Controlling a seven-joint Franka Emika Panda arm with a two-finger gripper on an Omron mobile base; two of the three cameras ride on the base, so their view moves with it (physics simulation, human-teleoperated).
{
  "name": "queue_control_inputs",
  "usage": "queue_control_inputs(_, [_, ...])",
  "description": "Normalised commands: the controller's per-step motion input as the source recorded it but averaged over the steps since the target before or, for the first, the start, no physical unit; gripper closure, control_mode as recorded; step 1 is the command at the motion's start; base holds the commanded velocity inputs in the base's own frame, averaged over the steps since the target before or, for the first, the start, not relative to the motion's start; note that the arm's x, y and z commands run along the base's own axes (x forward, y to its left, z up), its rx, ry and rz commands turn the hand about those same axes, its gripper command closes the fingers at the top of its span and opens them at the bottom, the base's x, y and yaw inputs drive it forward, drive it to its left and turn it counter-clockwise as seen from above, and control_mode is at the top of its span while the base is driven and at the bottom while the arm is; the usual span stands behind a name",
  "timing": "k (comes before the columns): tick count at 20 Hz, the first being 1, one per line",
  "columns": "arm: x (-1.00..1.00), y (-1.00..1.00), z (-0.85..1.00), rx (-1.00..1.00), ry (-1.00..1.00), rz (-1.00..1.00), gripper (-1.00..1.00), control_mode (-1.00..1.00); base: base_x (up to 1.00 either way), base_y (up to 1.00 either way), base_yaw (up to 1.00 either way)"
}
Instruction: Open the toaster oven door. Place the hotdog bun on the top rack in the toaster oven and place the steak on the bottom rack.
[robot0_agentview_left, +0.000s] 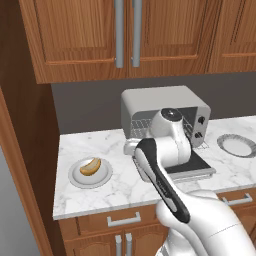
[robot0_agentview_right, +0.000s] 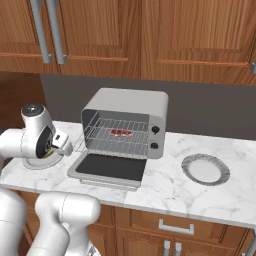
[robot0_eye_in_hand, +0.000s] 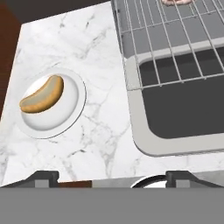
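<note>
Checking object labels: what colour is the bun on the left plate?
Golden-tan with a paler split; the hotdog bun shows best in the hand view.

White arm rising from lower right of left base view, elbow bent mid-frame, end effector at bottom of hand view, fingers spread wide, holding nothing

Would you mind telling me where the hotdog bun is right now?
The hotdog bun lies on a small plate on the counter, left of the toaster oven in the left base view.
</note>
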Motion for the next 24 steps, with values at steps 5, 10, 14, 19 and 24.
queue_control_inputs(5, [-0.03, 0.43, 0.06, 0.04, 0.07, -0.13, -1.00, -1.00, 0.00, 0.00, 0.00])
queue_control_inputs(10, [0.00, 0.39, -0.06, 0.03, 0.09, -0.13, -1.00, -1.00, 0.00, 0.00, 0.00])
queue_control_inputs(14, [0.10, 0.39, -0.08, 0.00, 0.04, -0.12, -1.00, -1.00, 0.00, 0.00, 0.00])
queue_control_inputs(19, [0.21, 0.38, -0.07, 0.02, 0.04, -0.11, -1.00, -1.00, 0.00, 0.00, 0.00])
queue_control_inputs(24, [0.21, 0.29, -0.19, 0.02, 0.04, -0.10, -1.00, -1.00, 0.00, 0.00, 0.00])
